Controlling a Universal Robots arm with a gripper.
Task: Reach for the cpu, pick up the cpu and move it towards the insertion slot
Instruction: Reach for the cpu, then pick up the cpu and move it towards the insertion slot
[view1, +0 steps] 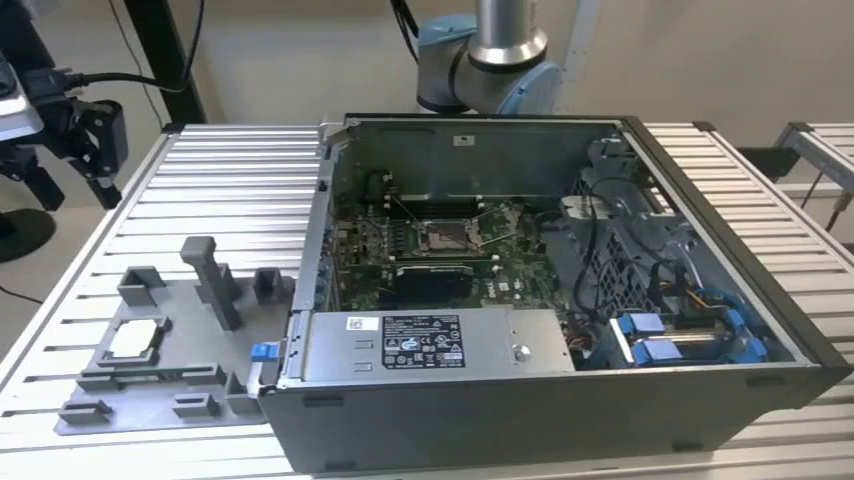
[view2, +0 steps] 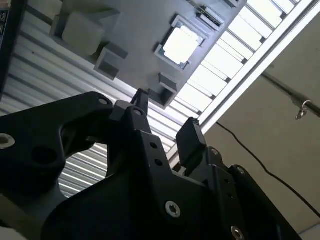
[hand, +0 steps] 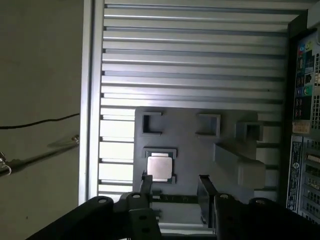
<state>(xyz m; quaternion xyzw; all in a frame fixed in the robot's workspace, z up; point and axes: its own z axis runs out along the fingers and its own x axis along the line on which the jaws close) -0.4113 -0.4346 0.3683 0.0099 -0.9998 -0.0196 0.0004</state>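
First wrist view: gripper (hand: 175, 187) fingers apart, empty, above grey fixture plate (hand: 190, 147); cpu (hand: 160, 167) in its pocket (hand: 161, 150) near edge of table (hand: 200, 60). Risk: fingers off-centre vs cpu, so descent could hit pocket rim or tip chip.

no words or numbers can be made out in any view. in the exterior view a dark label (view1: 420, 345) with rows of tiny white marks lies on top of the grey power supply box (view1: 547, 330) inside the computer case (view1: 534, 420), and a small white sticker (view1: 356, 323) touches its corner on the exterior view's left; the print on both is too small to tell. a small white tag (view1: 465, 139) sits on the case's far inner wall, likewise unreadable. in the first wrist view a pale sticker (hand: 300, 127) and some small coloured marks (hand: 304, 55) stand on the case's outer panel, their print too fine to make out.
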